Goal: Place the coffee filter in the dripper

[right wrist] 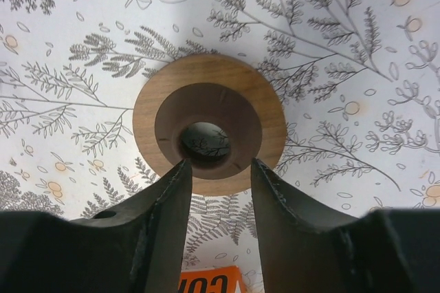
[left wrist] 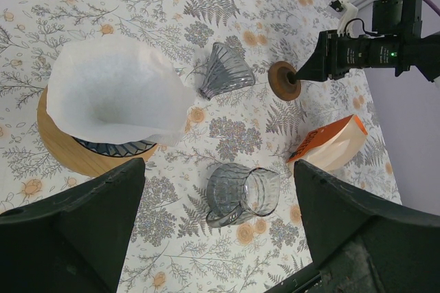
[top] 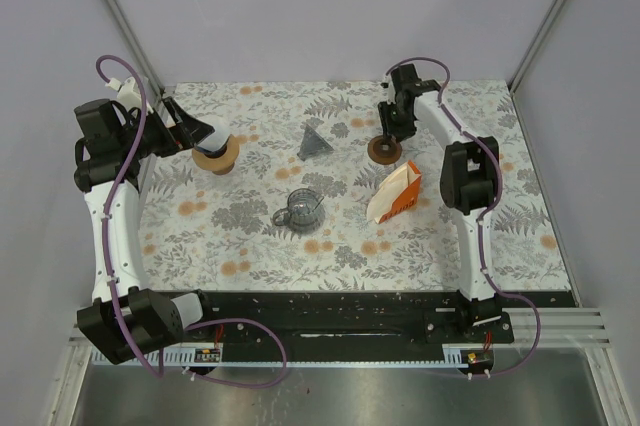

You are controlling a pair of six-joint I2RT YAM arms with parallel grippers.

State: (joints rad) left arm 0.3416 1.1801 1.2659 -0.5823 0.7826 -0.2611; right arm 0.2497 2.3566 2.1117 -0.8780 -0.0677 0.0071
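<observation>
Jaws spread wide and empty, left gripper (left wrist: 220, 172) hangs just left of the white paper filter (left wrist: 117, 90), seated mouth-up in the wood-collared dripper (left wrist: 69, 155), while right gripper (right wrist: 218, 166), narrowly parted, hovers over a wooden ring (right wrist: 210, 124) well apart.

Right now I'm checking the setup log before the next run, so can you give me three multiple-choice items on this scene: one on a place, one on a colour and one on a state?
1. The white filter sits:
A. in the dripper on its wooden base
B. crumpled in a bin
C. hanging from a hook

2. The box is:
A. blue
B. orange and white
C. green

3. The left claw is:
A. shut on the filter
B. open, holding nothing
C. shut on a spoon

Answers:
1. A, because the left wrist view shows it standing open in the dripper.
2. B, because its faces show those two colours.
3. B, because its fingers stand wide apart and touch nothing.
</observation>
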